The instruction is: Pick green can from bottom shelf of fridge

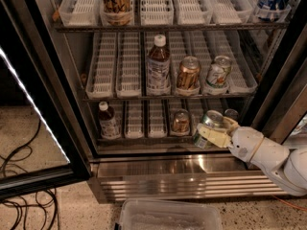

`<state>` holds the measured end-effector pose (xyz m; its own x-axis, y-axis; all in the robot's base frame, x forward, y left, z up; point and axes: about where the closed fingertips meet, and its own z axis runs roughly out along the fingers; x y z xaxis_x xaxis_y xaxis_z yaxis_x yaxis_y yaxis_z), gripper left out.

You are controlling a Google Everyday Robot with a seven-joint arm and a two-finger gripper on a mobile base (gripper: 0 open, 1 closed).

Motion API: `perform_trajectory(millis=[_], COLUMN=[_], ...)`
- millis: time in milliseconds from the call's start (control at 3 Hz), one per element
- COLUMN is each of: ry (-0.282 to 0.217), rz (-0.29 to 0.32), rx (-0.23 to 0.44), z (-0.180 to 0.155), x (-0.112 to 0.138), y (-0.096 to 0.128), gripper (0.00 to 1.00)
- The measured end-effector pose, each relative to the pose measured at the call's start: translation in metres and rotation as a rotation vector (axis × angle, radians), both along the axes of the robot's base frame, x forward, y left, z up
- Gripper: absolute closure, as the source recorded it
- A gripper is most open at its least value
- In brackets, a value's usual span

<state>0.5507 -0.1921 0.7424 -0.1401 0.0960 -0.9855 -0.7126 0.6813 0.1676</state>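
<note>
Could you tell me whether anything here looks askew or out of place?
Only the green can: held by the gripper at the front right of the bottom shelf, it leans off upright. Everything else stands straight.

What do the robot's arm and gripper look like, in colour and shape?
The gripper, at the front of the bottom shelf around the green can, has blocky pale cream fingers. The arm behind it is glossy white, made of smooth rounded segments, with a thin tan ring at one joint. No cables show.
</note>
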Motion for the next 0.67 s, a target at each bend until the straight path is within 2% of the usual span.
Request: perform_trajectory(millis=[333, 667], ry=[-0.03, -0.091], rz=[0.078, 0.112], rx=[0.003, 0.011], z=[0.033, 0.07], x=[-0.016, -0.033], y=[0.021, 0.031], gripper=[1.0, 1.0])
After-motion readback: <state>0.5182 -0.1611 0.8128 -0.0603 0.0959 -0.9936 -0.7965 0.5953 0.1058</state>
